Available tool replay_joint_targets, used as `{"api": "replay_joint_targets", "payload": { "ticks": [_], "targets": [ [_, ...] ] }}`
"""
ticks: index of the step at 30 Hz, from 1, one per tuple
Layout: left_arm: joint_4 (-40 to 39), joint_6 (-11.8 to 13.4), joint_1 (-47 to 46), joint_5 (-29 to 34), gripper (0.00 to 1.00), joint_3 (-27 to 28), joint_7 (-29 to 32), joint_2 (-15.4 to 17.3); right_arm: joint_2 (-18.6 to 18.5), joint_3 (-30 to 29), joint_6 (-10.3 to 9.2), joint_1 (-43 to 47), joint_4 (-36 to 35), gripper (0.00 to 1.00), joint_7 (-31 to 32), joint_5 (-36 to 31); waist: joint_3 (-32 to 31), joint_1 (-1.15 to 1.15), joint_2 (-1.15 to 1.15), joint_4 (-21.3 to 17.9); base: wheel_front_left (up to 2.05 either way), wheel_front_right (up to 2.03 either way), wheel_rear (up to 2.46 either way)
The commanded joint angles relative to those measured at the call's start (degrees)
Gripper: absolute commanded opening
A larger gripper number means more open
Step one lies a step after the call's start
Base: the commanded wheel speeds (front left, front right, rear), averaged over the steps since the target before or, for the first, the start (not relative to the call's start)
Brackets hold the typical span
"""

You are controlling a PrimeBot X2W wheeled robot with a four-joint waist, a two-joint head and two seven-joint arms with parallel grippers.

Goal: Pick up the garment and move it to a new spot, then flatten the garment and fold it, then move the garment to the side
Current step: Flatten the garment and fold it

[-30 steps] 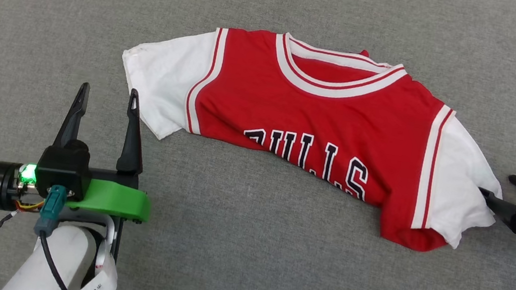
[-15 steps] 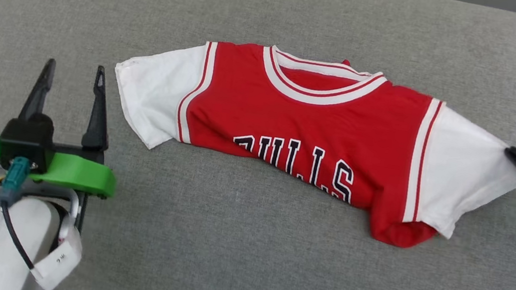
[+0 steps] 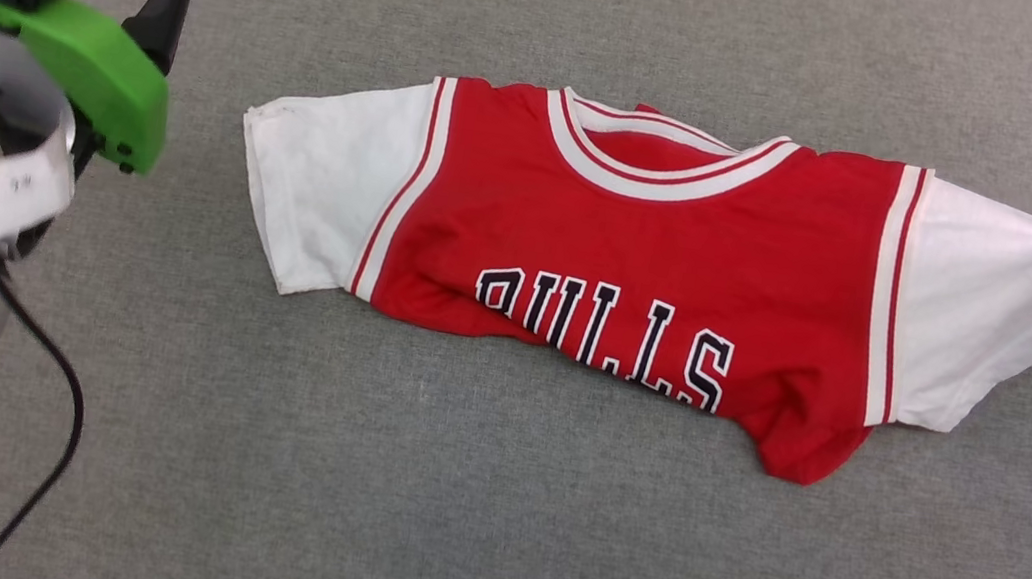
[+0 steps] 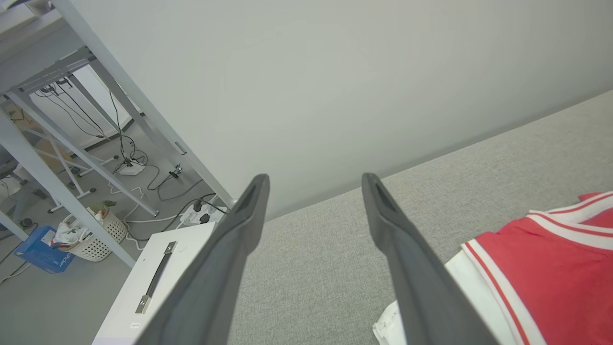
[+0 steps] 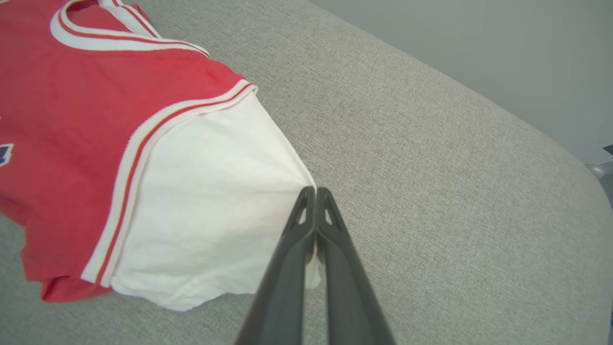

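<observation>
Right gripper (image 5: 315, 189) pinches white sleeve (image 5: 206, 206) of Bulls jersey (image 3: 643, 247); left gripper (image 4: 314, 177) spread, clear. Pull sleeve outward, low; hem (image 3: 801, 456) probably tucked under.

One garment (image 3: 643, 247), one left gripper (image 4: 314, 178), one right gripper (image 5: 315, 189)

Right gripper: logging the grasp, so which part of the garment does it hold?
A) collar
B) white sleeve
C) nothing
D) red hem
B: the right gripper has its fingers shut on the edge of the white sleeve of the garment.
</observation>
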Motion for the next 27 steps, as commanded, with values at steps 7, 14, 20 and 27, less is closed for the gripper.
{"api": "replay_joint_targets", "payload": {
  "ticks": [7,14,20,27],
  "targets": [
    [3.4,-2.0,-11.6,-14.4,1.00,-10.6,28.8,3.7,1.1,-1.6,-0.04,-0.9,-1.5,0.00,-0.2,-1.2,4.5,0.00,0.00,-2.8,0.00,0.00,0.00],
    [4.2,-2.0,-17.6,-24.1,1.00,-21.9,43.5,9.0,1.9,-3.0,-0.04,-1.6,-3.0,0.00,0.5,-2.3,8.1,0.00,0.00,-4.3,0.00,0.00,0.00],
    [10.3,-2.0,-20.6,-27.6,1.00,-25.6,46.8,10.2,2.7,-3.6,-0.04,-2.6,-4.3,0.00,1.1,-3.3,10.9,0.00,0.00,-5.5,0.00,0.00,0.00],
    [17.5,-2.0,-20.3,-30.5,1.00,-28.1,46.5,8.4,3.8,-3.3,-0.04,-2.7,-4.8,0.00,1.6,-3.7,12.0,0.00,0.00,-6.2,0.00,0.00,0.00]
  ]
}}
